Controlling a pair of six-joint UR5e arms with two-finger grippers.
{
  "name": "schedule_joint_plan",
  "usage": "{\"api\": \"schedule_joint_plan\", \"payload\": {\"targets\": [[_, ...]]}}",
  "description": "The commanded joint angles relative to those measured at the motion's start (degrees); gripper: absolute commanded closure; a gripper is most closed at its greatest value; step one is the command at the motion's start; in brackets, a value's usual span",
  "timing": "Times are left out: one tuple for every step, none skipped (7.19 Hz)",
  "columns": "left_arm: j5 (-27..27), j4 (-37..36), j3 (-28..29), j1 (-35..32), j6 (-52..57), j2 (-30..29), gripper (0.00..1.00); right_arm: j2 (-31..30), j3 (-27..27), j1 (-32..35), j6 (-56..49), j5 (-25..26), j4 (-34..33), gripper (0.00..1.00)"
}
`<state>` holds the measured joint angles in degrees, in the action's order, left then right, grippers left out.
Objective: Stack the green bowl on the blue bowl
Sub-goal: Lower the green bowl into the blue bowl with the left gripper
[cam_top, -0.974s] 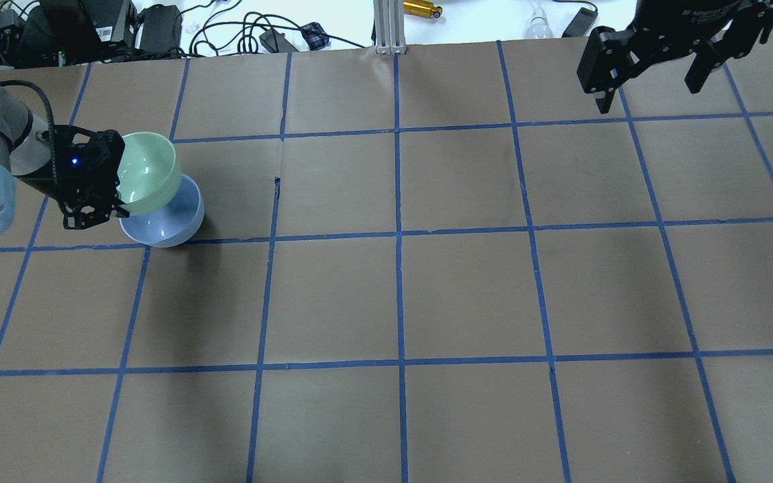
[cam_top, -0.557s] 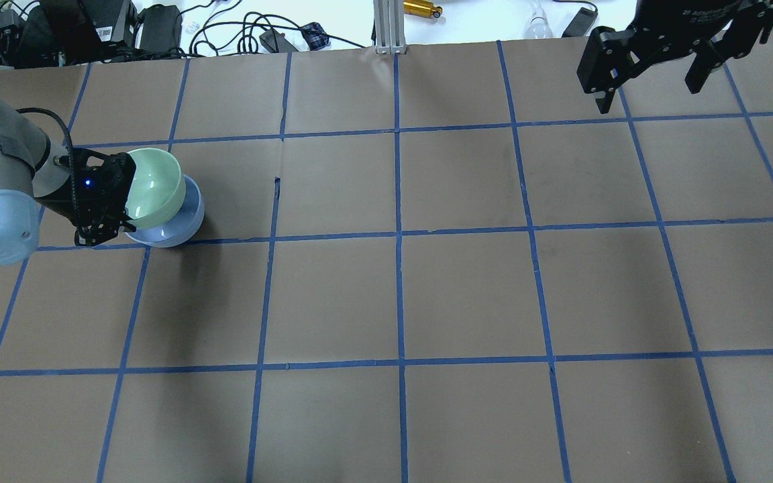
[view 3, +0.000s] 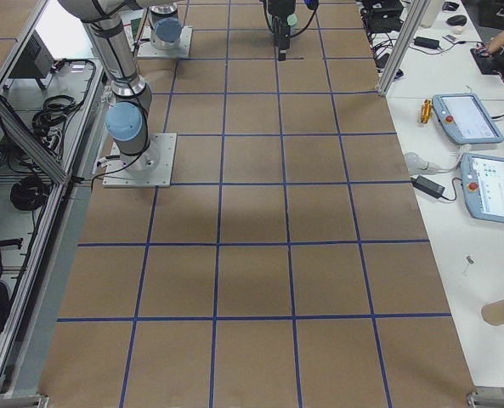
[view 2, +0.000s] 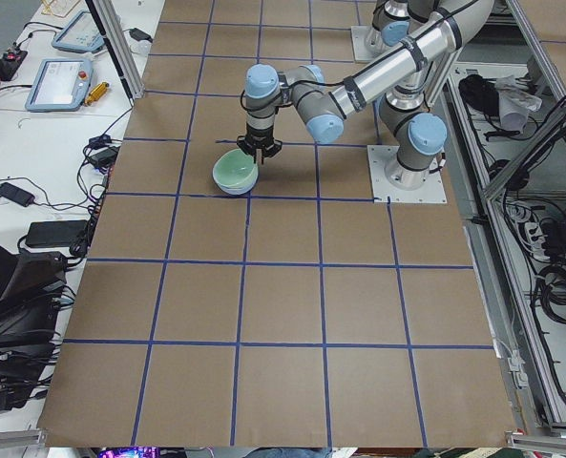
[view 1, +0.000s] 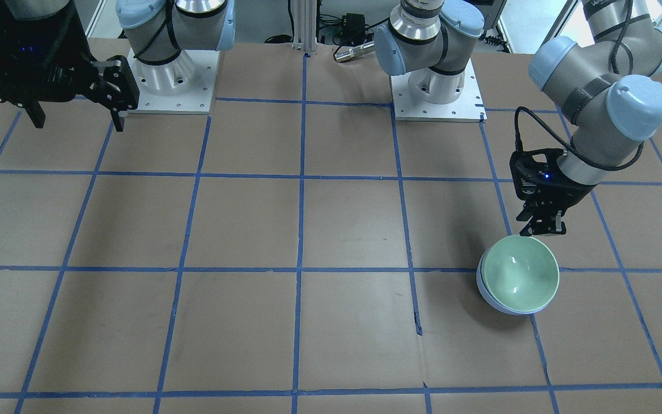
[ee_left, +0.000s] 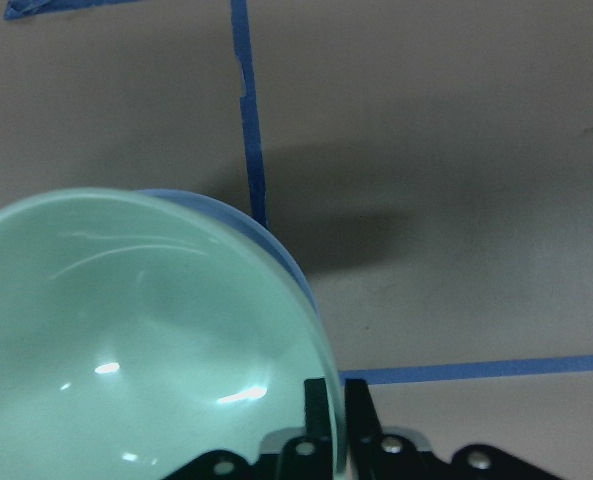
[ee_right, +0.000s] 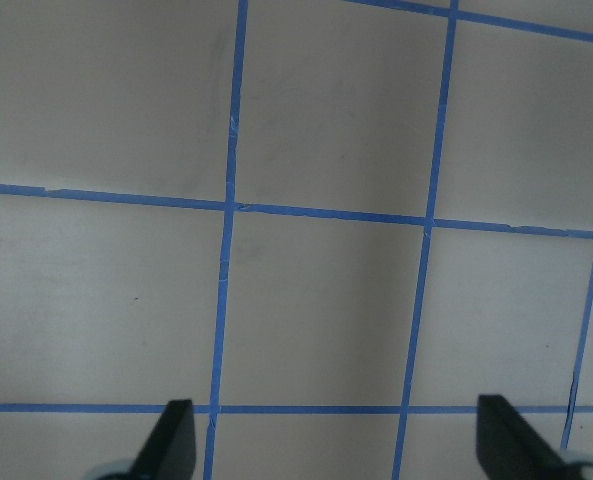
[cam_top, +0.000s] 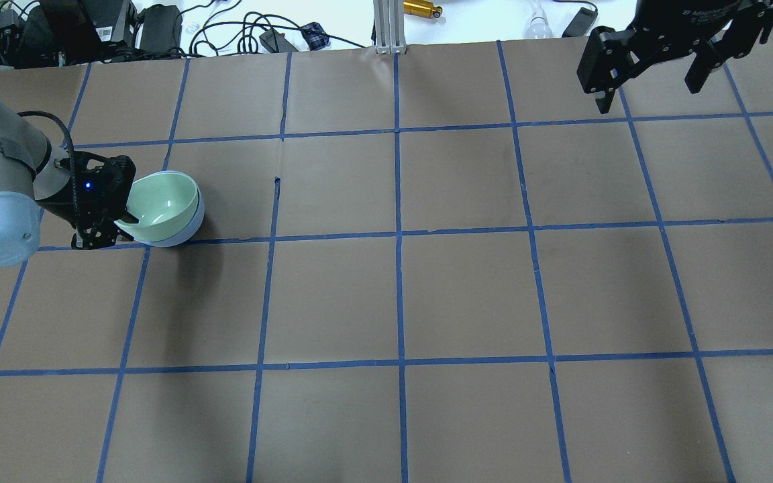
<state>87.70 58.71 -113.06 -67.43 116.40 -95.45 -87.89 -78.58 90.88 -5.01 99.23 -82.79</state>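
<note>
Fingers (ee_left: 358, 405) of the left gripper (ee_left: 336, 402) loosely straddle the near rim of the green bowl (ee_left: 146, 350), one inside the wall and one outside, as seen from the left wrist. A crescent of the blue bowl (ee_left: 281, 260) shows just beyond the green rim, with the brown desk (ee_left: 456, 150) beneath.

From the right wrist, the right gripper (ee_right: 341, 445) hangs with its fingers spread wide over bare desk, holding nothing.

From overhead, the green bowl (cam_top: 162, 201) sits nested in the blue bowl (cam_top: 184, 235) on the robot's left half of the desk, nearer the operators' long edge than the robot's. The left gripper (cam_top: 121, 223) meets the green rim. The right gripper (cam_top: 648, 90) hangs toward the far right corner, well apart from both bowls.

From the operators' side, the green bowl (view 1: 519, 270) fills the blue bowl (view 1: 487, 294), and only a thin blue band shows under its rim. The left gripper (view 1: 546, 231) touches the rim on the side toward the robot's edge.

From the desk's left end, the left arm (view 2: 359, 76) reaches out from the robot's edge, its wrist pointing down at the stacked bowls. From the right end, the bowls cannot be made out.

The stack looks all but made, and the step in hand appears to be the release. The next move calls for parting the fingers further and lifting straight up, so that the inner finger clears the wall without dragging or tipping the green bowl.
</note>
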Motion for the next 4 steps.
{"api": "schedule_joint_plan", "payload": {"targets": [[-0.1, 0.3, 0.6, -0.2, -4.3, 0.8, 0.0, 0.0, 0.0, 0.0, 0.0, 0.0, 0.0, 0.0], [-0.3, 1.4, 1.9, -1.1, -9.2, 1.4, 0.0, 0.0, 0.0, 0.0, 0.0, 0.0, 0.0, 0.0], [-1.1, 5.1, 4.7, -1.5, -12.9, 1.1, 0.0, 0.0, 0.0, 0.0, 0.0, 0.0, 0.0, 0.0], [-3.6, 10.9, 9.4, -2.0, -17.6, 0.7, 0.0, 0.0, 0.0, 0.0, 0.0, 0.0, 0.0, 0.0]]}}
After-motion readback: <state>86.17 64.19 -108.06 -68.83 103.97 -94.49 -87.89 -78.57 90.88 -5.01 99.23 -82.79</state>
